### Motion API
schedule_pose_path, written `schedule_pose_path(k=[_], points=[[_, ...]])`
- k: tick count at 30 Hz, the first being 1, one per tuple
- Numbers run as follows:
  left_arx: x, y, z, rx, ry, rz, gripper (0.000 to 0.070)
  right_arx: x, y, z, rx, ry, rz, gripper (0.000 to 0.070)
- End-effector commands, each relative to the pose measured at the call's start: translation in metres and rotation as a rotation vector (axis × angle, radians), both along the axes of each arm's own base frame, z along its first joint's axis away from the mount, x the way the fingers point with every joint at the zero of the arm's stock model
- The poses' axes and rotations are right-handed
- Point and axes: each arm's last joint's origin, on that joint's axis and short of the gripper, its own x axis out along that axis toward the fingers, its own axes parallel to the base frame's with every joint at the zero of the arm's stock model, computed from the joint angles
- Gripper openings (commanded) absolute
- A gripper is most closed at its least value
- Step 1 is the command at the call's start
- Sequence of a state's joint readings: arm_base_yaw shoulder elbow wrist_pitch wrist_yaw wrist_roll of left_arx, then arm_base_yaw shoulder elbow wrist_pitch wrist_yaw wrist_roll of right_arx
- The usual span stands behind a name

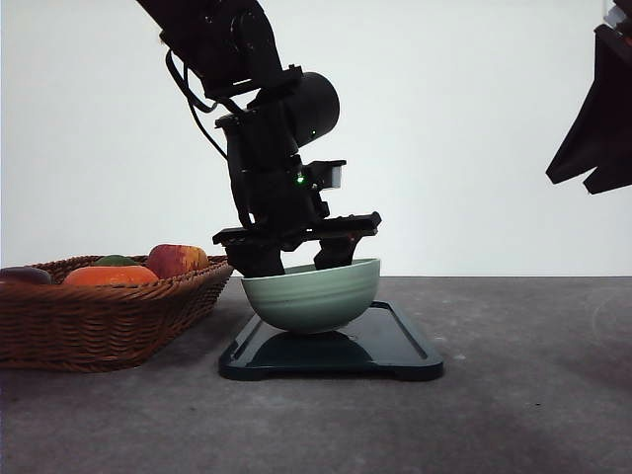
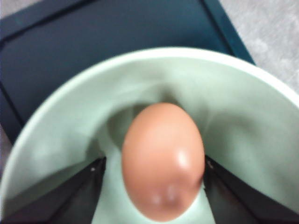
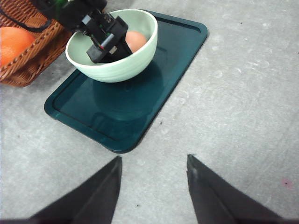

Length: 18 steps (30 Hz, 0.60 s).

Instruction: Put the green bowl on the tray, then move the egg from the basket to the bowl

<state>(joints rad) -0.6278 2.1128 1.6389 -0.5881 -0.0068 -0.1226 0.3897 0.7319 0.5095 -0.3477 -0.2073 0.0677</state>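
Note:
The green bowl (image 1: 312, 296) stands on the dark tray (image 1: 395, 341), towards its left end. A brown egg (image 2: 162, 161) lies inside the bowl (image 2: 243, 121). My left gripper (image 1: 296, 259) reaches down into the bowl, open, its fingers (image 2: 88, 186) either side of the egg with a strip of bowl showing on one side. From the right wrist view the egg (image 3: 136, 41) shows behind the left gripper (image 3: 106, 43). The wicker basket (image 1: 99, 316) sits left of the tray. My right gripper (image 3: 153, 161) hangs open high above the table with nothing between its fingers.
The basket holds an orange fruit (image 1: 111, 276), a red-yellow fruit (image 1: 176, 260) and other produce. The basket's corner (image 3: 28, 56) nearly touches the tray (image 3: 121, 107). Bare grey table (image 1: 533, 375) stretches to the right of the tray and in front of it.

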Motion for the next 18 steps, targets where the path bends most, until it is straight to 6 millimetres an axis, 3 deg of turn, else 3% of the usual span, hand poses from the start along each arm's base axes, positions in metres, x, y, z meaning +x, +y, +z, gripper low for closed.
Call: schedule_pose_path(k=[1, 12, 18], points=[[0.004, -0.008, 0.004, -0.001, -0.013, -0.013, 0.0435, 0.001, 0.001, 0.001, 0.01, -0.002, -0.005, 0.0273], [0.007, -0.011, 0.068, 0.002, -0.008, -0.013, 0.0433, 0.001, 0.001, 0.001, 0.009, -0.001, -0.004, 0.0273], [-0.002, -0.005, 0.102, -0.029, -0.034, -0.02, 0.0431, 0.001, 0.001, 0.0, 0.007, 0.008, -0.003, 0.0273]])
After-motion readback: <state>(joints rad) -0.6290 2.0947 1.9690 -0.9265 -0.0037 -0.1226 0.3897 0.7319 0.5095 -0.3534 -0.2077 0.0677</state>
